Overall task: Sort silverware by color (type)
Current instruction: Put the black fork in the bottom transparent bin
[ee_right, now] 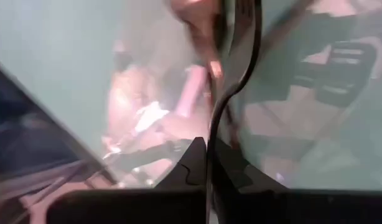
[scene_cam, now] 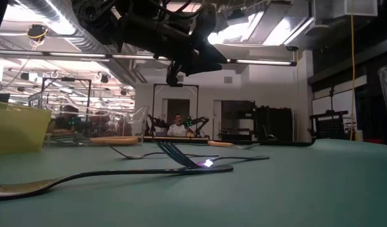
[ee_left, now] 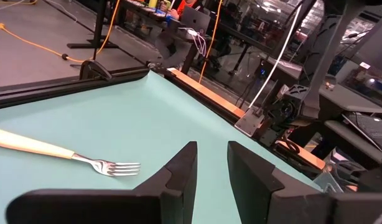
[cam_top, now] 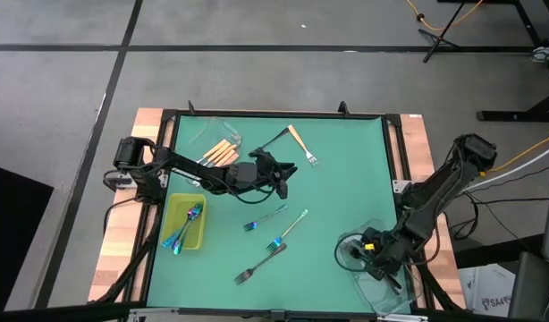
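Observation:
My right gripper [cam_top: 371,250] hangs over the clear tub [cam_top: 386,273] at the table's near right corner, shut on a dark fork [ee_right: 237,56]. My left gripper [ee_left: 211,149] hovers open above the table's middle with nothing between its fingers. An orange-handled fork [cam_top: 301,143] and a dark fork [cam_top: 273,140] lie flat on the mat just beyond it. Two iridescent forks [cam_top: 266,217] [cam_top: 290,230] and another dark fork [cam_top: 261,266] lie flat nearer the front. My right gripper pinches the dark fork's slim handle [ee_right: 214,121] between its two shut fingers. The fingers point steeply down and the fork runs on past them, its head [ee_right: 244,22] lowest, inside the clear tub's outline. Whether the head touches the tub cannot be told.
A yellow-green tray [cam_top: 170,212] at the near left holds iridescent forks. A clear tub [cam_top: 223,132] at the far left holds orange-handled forks [cam_top: 221,154]. A raised black frame [cam_top: 274,114] edges the green mat.

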Available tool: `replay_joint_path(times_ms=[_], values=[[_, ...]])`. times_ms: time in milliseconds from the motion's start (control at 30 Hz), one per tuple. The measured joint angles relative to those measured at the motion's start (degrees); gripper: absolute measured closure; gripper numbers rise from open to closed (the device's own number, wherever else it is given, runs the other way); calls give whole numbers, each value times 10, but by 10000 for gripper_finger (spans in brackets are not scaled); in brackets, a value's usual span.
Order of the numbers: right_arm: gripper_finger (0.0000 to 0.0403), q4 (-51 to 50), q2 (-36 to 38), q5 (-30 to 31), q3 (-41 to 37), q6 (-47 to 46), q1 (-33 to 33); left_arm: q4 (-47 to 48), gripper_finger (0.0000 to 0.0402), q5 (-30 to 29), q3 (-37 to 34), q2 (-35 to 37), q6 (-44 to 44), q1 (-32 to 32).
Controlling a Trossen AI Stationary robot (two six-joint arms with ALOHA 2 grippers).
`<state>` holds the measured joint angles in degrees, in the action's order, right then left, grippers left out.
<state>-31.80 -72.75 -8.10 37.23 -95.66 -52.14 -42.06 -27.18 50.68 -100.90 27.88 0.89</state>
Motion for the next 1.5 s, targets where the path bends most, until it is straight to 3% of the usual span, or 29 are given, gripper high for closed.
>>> replay_joint_path(times_ms=[200, 833, 1233, 1500], values=[[403, -6, -32, 0, 3, -1, 0, 0, 319, 0, 0, 0, 0, 0], [401, -28, -36, 20, -1, -4, 0, 4, 319, -6, 0, 0, 1, 0], [340, -26, -35, 15, 0, -5, 0, 5, 319, -6, 0, 0, 0, 0], [341, -25, -35, 14, 0, -5, 0, 5, 319, -6, 0, 0, 0, 0]])
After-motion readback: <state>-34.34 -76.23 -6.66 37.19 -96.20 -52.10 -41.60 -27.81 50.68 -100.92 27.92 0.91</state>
